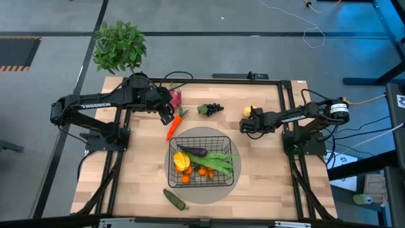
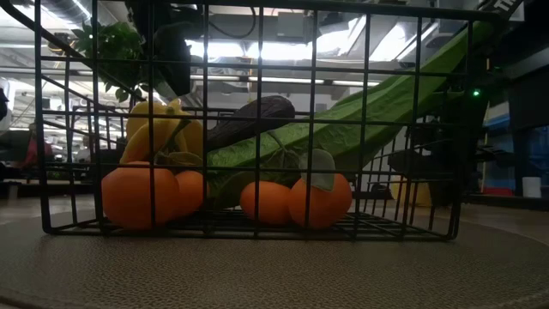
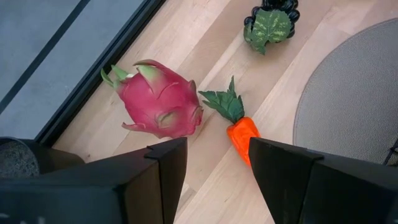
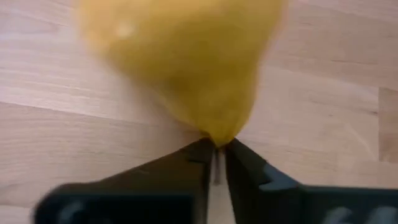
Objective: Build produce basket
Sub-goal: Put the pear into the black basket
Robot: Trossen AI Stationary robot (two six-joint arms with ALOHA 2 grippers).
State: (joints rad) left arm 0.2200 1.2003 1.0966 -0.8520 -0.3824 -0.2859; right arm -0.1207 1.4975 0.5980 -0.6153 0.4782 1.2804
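The black wire basket [image 1: 202, 161] stands on a round grey mat [image 1: 201, 193]. It holds a yellow pepper [image 1: 181, 159], a purple eggplant [image 1: 193, 151], green beans [image 1: 221, 161] and tangerines [image 2: 137, 196]. My right gripper [image 4: 216, 152] is at the right of the table, shut on a yellow lemon [image 1: 249, 111]. My left gripper [image 3: 217, 155] hangs open above the orange carrot [image 3: 242, 134], next to the pink dragon fruit [image 3: 163, 102]. Dark grapes [image 1: 212, 109] lie on the wood beyond them. A green cucumber [image 1: 175, 199] lies at the mat's near edge. My right gripper pinches the lemon's pointed end [image 4: 217, 134] between the free ends of its two fingers [image 4: 196, 154]. The fingers slant down at it from the table's right side. The lemon's body lies beyond the fingertips, over the wooden tabletop; whether it rests there I cannot tell.
A leafy potted plant [image 1: 119, 46] stands off the table's far left corner. The black frame rails [image 1: 288, 114] run along the table's left and right sides. Bare wood shows between the grapes and the lemon, and right of the mat.
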